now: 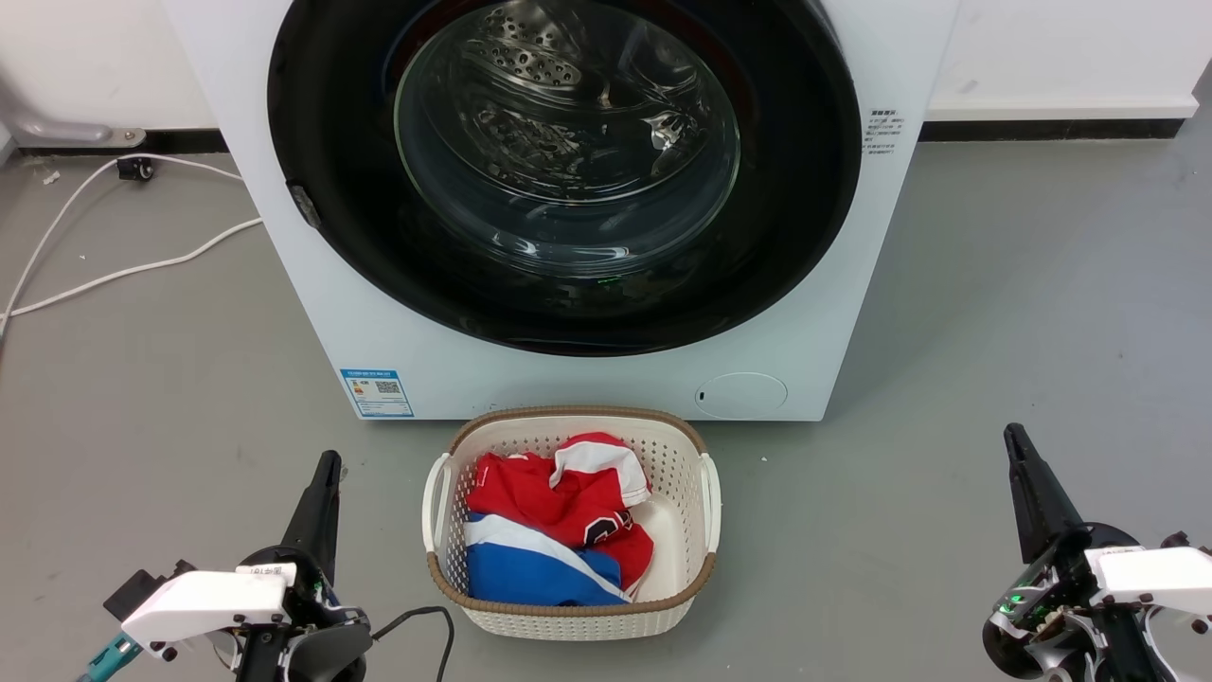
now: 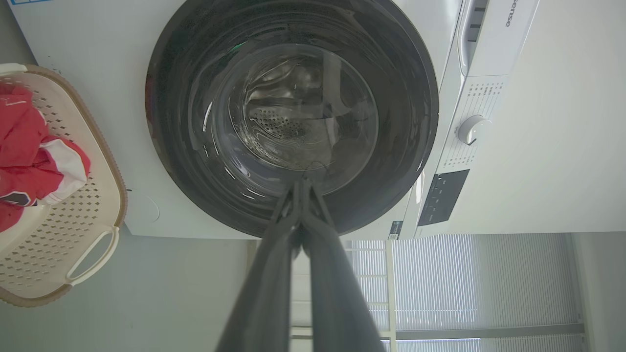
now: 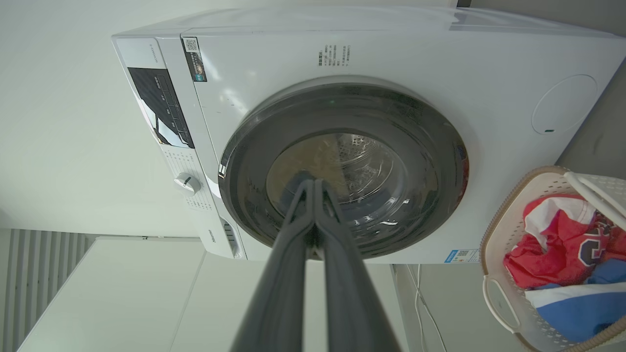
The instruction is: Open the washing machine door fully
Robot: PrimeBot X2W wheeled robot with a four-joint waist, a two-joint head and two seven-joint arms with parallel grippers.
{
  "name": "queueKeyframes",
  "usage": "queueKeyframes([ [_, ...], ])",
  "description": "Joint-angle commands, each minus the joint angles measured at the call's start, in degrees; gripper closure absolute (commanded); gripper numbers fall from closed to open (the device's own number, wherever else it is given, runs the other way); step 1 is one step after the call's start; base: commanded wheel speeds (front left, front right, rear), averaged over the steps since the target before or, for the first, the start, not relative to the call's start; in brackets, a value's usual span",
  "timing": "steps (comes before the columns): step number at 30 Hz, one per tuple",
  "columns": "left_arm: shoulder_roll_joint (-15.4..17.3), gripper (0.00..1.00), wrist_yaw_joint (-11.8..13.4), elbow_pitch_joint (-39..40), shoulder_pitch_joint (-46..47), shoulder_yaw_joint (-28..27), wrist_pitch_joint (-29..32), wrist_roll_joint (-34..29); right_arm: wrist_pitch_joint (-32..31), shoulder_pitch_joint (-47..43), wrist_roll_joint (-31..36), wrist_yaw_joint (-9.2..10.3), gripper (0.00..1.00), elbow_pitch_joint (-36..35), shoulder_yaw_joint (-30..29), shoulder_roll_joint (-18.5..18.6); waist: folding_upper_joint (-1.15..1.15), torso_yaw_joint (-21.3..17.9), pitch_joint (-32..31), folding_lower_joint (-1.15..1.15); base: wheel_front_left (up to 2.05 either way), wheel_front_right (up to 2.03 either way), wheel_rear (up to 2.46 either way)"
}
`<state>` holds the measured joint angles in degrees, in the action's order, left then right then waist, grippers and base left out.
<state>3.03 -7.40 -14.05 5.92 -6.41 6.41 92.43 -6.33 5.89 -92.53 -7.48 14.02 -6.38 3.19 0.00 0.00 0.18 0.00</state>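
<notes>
The big round glossy black washing machine door [image 1: 565,161], with the clear bulging glass bowl in its middle, sat closed flush against the white front-loading machine [image 1: 284,303] and was nearly as wide as the front itself. Through the glass you could make out the perforated steel drum [image 1: 530,66], plus a few reflections. The door was well ahead of both claws, up between them. The left claw [image 1: 328,464] had its two dark fingers pressed together on nothing, and same deal with the right claw [image 1: 1014,438]. Both pointed toward the door without touching it. Between the claws, closer to the left one, sat a cream perforated plastic basket [image 1: 578,414] of crumpled red, white and blue clothes [image 1: 559,511].
</notes>
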Motion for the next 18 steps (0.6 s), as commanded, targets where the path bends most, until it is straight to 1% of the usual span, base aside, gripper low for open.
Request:
queueKeyframes([
  [1,-0.09,1.00,-0.17,-0.06,0.56,-0.19,0.22,-0.25,-0.17,0.63,0.39,-0.02,1.00,0.06,-0.07,-0.23,0.00,0.00,0.00,0.00,0.00,0.00,0.00],
  [11,-0.10,1.00,-0.17,-0.06,0.57,-0.21,0.22,-0.27,-0.21,0.63,0.43,-0.02,1.00,0.06,-0.10,-0.27,0.00,0.00,0.00,0.00,0.00,0.00,0.00],
  [12,-0.01,0.00,0.00,0.00,0.00,-0.03,0.05,-0.01,-0.01,0.00,0.01,0.00,0.00,0.01,-0.03,-0.02,0.00,0.00,0.00,0.00,0.00,0.00,0.00],
  [14,-0.12,0.00,0.07,-0.93,-0.63,0.14,-0.03,0.01,0.02,-0.66,-0.02,0.00,0.00,0.93,0.03,-0.07,0.00,0.00,0.00,0.00,0.00,0.00,0.00],
  [18,-0.14,0.00,0.06,-0.54,-1.00,1.21,-1.05,-0.11,1.08,-1.35,0.03,0.00,0.00,0.30,0.86,-0.09,0.00,-0.02,0.02,0.00,0.00,0.00,0.00],
])
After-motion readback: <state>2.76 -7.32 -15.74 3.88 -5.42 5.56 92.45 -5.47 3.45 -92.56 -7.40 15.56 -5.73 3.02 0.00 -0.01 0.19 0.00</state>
